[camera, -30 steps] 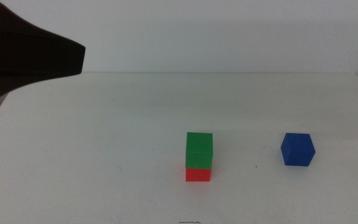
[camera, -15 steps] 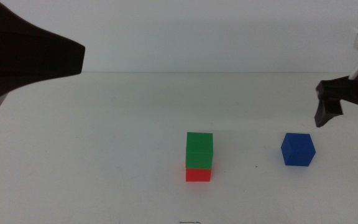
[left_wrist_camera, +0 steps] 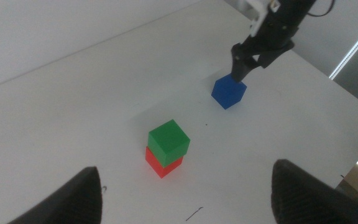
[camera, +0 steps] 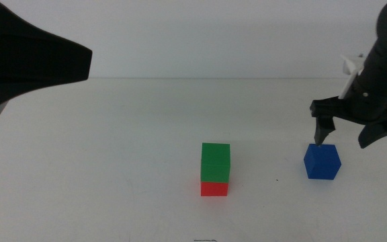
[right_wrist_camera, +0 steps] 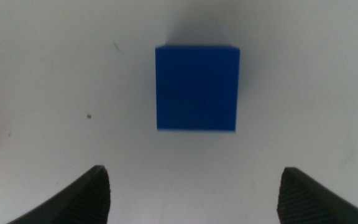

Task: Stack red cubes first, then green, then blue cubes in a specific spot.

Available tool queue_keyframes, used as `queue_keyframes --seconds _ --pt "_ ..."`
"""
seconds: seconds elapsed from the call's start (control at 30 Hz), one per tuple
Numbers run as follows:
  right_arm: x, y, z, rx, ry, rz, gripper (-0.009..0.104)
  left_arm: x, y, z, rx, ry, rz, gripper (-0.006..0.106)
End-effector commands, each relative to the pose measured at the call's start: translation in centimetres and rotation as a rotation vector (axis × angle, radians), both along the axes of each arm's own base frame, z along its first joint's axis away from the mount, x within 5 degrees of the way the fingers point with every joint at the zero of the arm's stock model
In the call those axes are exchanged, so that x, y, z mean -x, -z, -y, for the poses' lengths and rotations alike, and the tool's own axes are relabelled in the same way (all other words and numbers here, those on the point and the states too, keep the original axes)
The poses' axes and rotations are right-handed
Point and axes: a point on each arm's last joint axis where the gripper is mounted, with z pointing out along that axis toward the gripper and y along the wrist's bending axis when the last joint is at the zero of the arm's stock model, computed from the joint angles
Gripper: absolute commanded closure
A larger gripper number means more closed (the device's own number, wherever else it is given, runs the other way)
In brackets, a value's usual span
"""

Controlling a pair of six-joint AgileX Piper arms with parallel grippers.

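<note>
The green cube (camera: 216, 161) sits squarely on the red cube (camera: 214, 188) on the white table, right of centre; both show in the left wrist view, green (left_wrist_camera: 168, 140) on red (left_wrist_camera: 160, 165). The blue cube (camera: 322, 161) lies alone to their right, also in the left wrist view (left_wrist_camera: 229, 91) and the right wrist view (right_wrist_camera: 196, 88). My right gripper (camera: 347, 133) is open, hovering just above and behind the blue cube, apart from it. My left gripper (left_wrist_camera: 185, 186) is open and empty, held high at the left.
The left arm's dark body (camera: 25, 64) fills the upper left corner. The table's far edge (camera: 234, 78) meets a white wall. A small dark speck (camera: 277, 179) lies between the stack and the blue cube.
My right arm has come in from the right edge and moved left and down to hover over the blue cube. The cubes and the left arm have not moved.
</note>
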Motion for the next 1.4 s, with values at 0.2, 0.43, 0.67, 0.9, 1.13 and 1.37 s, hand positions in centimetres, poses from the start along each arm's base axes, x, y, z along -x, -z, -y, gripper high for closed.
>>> queue_keyframes --seconds 0.2,0.43,0.67,0.9,1.13,1.37 --pt "-2.0 -0.4 -0.1 0.011 -0.013 0.096 0.024 0.1 -1.2 0.1 0.07 -0.006 0.058 0.007" --pt "-3.0 1.7 -0.3 0.02 -0.028 0.069 0.024 0.1 -1.2 0.1 0.07 -0.006 0.058 0.007" --pt "-3.8 4.1 -0.5 0.03 -0.029 0.025 0.024 0.1 -1.2 0.1 0.07 -0.006 0.058 0.007" --pt "-4.3 6.2 -0.6 0.035 -0.027 -0.028 0.024 0.1 -1.2 0.1 0.07 -0.006 0.058 0.007" --pt "-4.4 6.7 -0.6 0.037 -0.022 -0.047 0.049 0.1 -1.2 0.1 0.07 -0.006 0.058 0.007" --pt "-3.0 3.7 -0.7 0.032 -0.01 -0.036 0.096 0.1 -1.1 0.1 0.069 -0.006 0.055 0.007"
